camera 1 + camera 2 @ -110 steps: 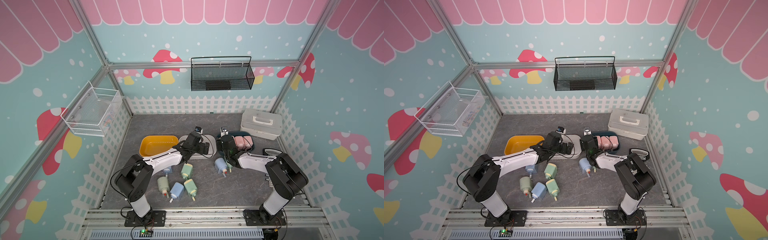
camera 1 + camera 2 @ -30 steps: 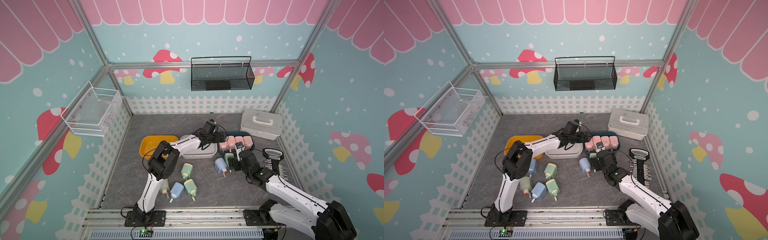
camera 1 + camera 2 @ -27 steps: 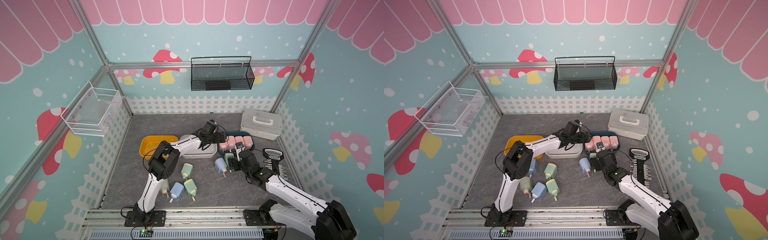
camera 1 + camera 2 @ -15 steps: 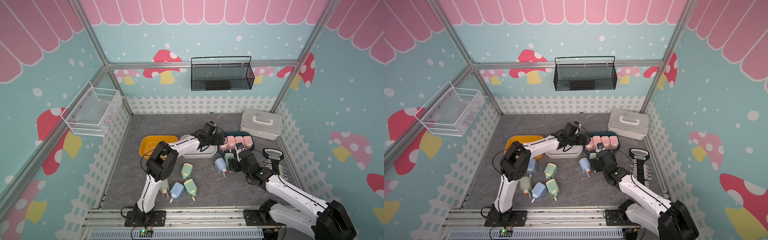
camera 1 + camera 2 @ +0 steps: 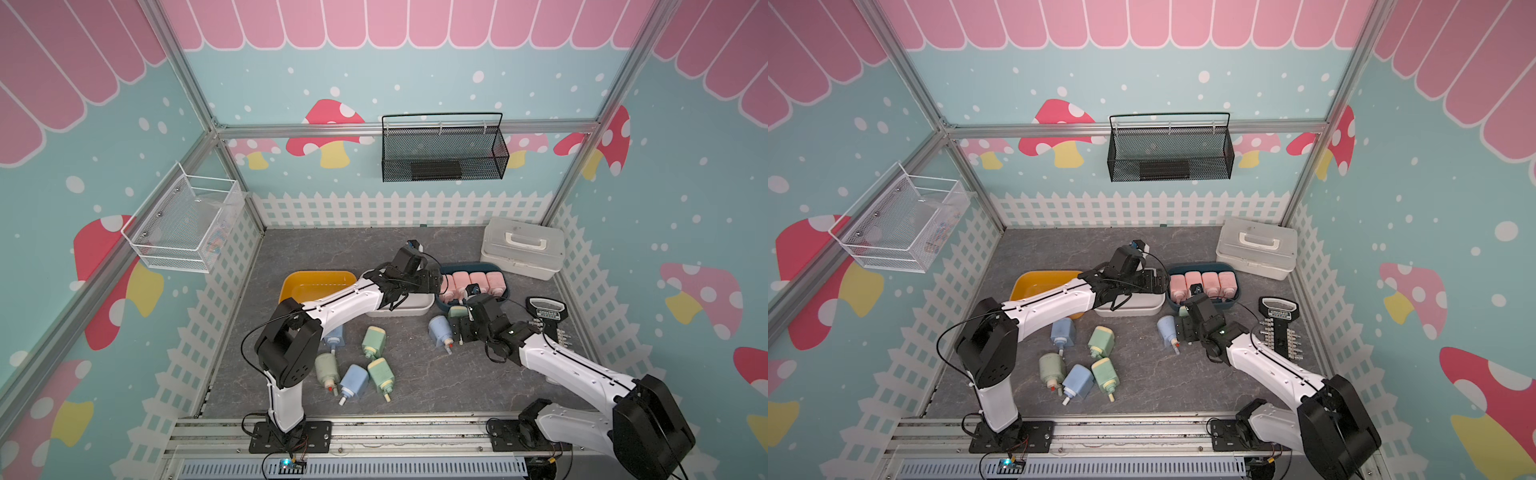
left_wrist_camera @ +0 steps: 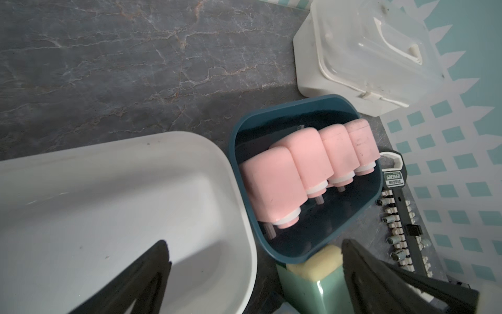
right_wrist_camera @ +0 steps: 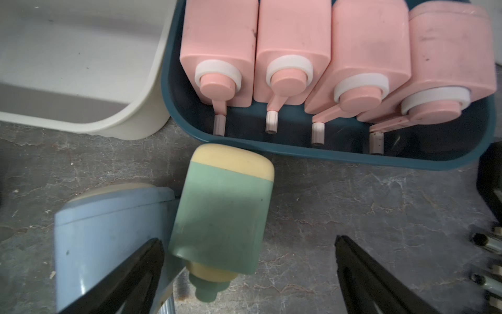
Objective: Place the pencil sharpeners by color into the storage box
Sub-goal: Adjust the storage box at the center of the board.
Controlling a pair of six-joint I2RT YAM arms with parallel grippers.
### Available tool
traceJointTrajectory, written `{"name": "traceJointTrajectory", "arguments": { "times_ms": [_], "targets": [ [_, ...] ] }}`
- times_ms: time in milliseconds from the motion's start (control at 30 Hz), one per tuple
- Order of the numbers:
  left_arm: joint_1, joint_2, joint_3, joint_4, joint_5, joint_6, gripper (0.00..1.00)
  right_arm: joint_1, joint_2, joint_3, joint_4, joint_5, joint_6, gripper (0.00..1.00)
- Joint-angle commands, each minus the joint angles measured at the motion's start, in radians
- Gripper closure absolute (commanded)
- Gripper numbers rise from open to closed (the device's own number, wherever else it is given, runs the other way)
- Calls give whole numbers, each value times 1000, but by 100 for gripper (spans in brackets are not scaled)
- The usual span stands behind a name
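Closing now could catch two: the right jaws, wide apart and empty, straddle the green sharpener (image 7: 222,212) lying against the teal tray (image 7: 353,160), yet one finger (image 7: 130,280) overlaps the blue sharpener (image 7: 108,233) touching it. The right arm (image 5: 561,365) reaches low toward the tray; the left arm (image 5: 349,297) hovers beside it, jaws apart, empty. Four pink sharpeners (image 7: 293,40) fill the tray.

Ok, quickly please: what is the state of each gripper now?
Left gripper: open, holding nothing.
Right gripper: open, holding nothing; the green sharpener lies between its fingers, not gripped.
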Motion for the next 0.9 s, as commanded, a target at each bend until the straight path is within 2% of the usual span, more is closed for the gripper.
{"name": "traceJointTrajectory", "arguments": {
  "times_ms": [0, 233, 467, 733, 867],
  "targets": [
    [6, -58, -49, -46, -52, 47, 1, -4, 37, 55, -52, -14, 108, 3],
    [15, -132, -147, -30, -91, 49, 1, -5, 108, 98, -90, 68, 168, 10],
    [15, -155, -183, 18, -76, 77, 1, -5, 174, 147, -195, 154, 136, 9],
    [23, -133, -158, 17, -19, 68, 1, -5, 170, 139, -178, 84, -16, 10],
    [24, -132, -155, 15, -3, 74, 1, -4, 195, 183, -207, 50, -36, 18]
  ]
}}
